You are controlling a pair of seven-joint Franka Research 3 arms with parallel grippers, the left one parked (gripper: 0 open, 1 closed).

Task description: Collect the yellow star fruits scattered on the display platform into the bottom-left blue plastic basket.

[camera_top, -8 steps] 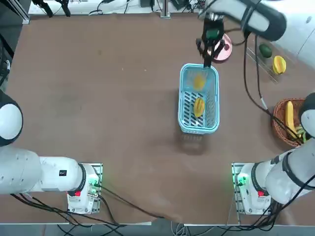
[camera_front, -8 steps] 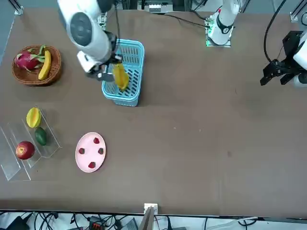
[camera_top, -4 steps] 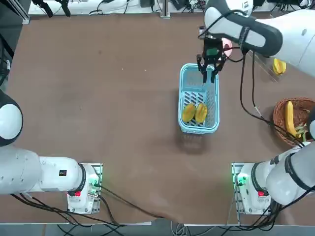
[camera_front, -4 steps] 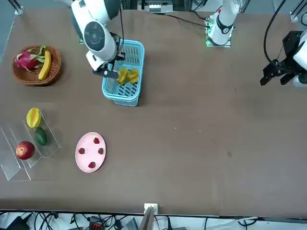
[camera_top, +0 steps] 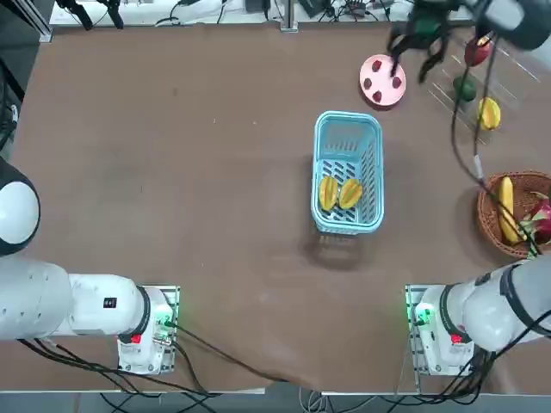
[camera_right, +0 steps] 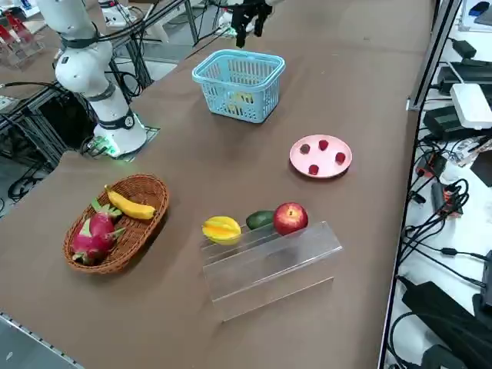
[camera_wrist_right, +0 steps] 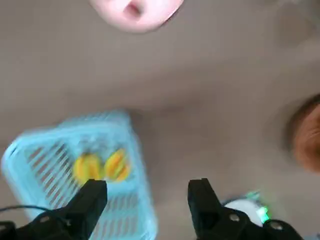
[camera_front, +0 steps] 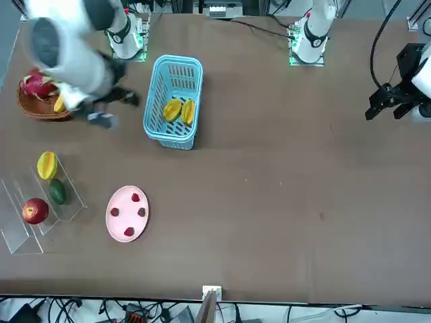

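Hovering above the table [camera_top: 215,112], the empty tool [camera_wrist_right: 147,200] has its fingers spread, its arm blurred. Two yellow star fruits [camera_top: 338,193] lie in the blue plastic basket [camera_top: 347,159], seemingly touching; its slotted side nearly hides them in the right side view. A third [camera_right: 222,230] sits on the clear display platform [camera_right: 269,265].

The basket [camera_front: 156,101] looks like smooth plastic with a soft sheen. Beside it, the plate [camera_front: 116,202] is smooth, faintly glossy. Well apart from the basket, the stand [camera_right: 269,265] is clear, glossy acrylic; the bowl [camera_right: 159,192] is rough woven wicker. Beneath the basket, the tabletop [camera_front: 269,202] is smooth, near matt.
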